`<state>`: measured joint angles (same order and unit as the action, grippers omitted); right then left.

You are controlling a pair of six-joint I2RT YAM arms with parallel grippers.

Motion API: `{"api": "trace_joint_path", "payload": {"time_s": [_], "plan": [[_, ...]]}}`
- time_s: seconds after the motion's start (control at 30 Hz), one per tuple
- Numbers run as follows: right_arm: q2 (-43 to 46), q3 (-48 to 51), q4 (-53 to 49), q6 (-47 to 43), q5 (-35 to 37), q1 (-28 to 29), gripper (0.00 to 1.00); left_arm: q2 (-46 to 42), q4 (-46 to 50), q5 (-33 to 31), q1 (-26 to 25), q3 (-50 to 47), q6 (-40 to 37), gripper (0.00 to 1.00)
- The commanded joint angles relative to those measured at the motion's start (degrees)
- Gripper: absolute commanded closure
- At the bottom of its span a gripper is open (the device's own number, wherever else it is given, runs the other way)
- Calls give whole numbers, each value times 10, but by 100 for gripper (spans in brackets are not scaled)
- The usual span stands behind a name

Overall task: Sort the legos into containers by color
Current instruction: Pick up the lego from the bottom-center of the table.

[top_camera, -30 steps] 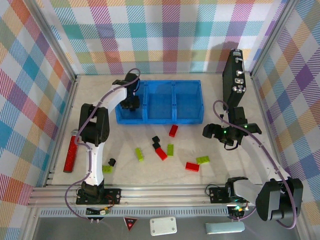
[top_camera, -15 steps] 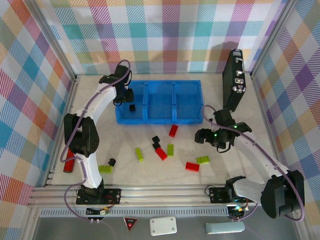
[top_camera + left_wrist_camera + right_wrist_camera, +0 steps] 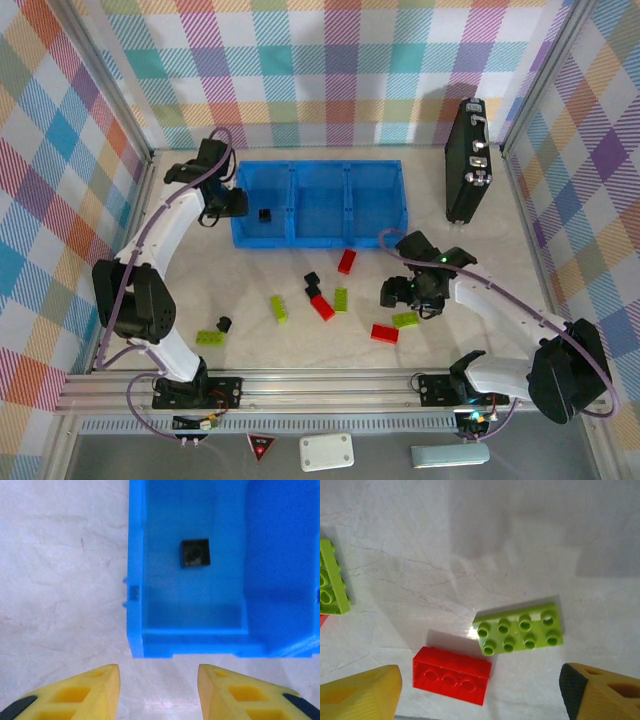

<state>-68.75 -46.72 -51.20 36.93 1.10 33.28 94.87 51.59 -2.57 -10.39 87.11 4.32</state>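
The blue tray [image 3: 376, 203] has three containers side by side. One black lego cube [image 3: 265, 214] [image 3: 195, 553] lies in the left one. My left gripper [image 3: 236, 204] [image 3: 159, 674] is open and empty just outside the tray's left wall [image 3: 136, 570]. My right gripper [image 3: 402, 298] [image 3: 480, 676] hangs open over a red brick [image 3: 384, 333] [image 3: 451, 675] and a lime-green plate [image 3: 405, 320] [image 3: 520, 629], touching neither. More legos lie loose on the table: a red one [image 3: 347, 261], two black ones [image 3: 312, 285], a red one [image 3: 322, 307] and green ones [image 3: 341, 299] [image 3: 279, 308] [image 3: 210, 337].
A tall black case [image 3: 467, 160] with silver latches stands at the back right. A small black piece [image 3: 224, 323] lies near the left arm's base. Another green brick [image 3: 331, 577] shows at the left edge of the right wrist view. Checked walls close the table in on three sides.
My left gripper has drawn back left out of the tray's left compartment, and the black cube stays inside. My right gripper has moved left and nearer, over the red and green bricks.
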Motion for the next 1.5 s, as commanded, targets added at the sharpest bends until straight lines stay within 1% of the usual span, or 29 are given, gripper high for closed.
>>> {"api": "trace_joint_path", "payload": {"time_s": [0.0,0.17,0.27,0.4,0.53,0.87,1.03,1.3,1.47], "plan": [[1,3,-20,123,6,33,17,-41,-32,11,6,-49,-36,55],[-21,-4,-17,242,29,104,15,-72,-106,9,5,-120,-49,55],[-41,-5,-21,281,41,135,12,-79,-121,-5,5,-135,-57,55],[-64,-1,-20,299,46,161,9,-83,-133,-16,5,-146,-60,55],[-84,7,-7,305,40,175,7,-85,-133,-17,6,-147,-59,55],[-147,18,48,289,31,180,8,-90,-136,-23,5,-150,-62,54],[-175,35,66,296,20,184,14,-86,-136,-21,6,-149,-63,54],[-165,35,61,299,28,188,25,-86,-134,-24,5,-148,-65,54],[-156,24,44,294,31,190,30,-88,-133,-26,5,-148,-65,54]]}}
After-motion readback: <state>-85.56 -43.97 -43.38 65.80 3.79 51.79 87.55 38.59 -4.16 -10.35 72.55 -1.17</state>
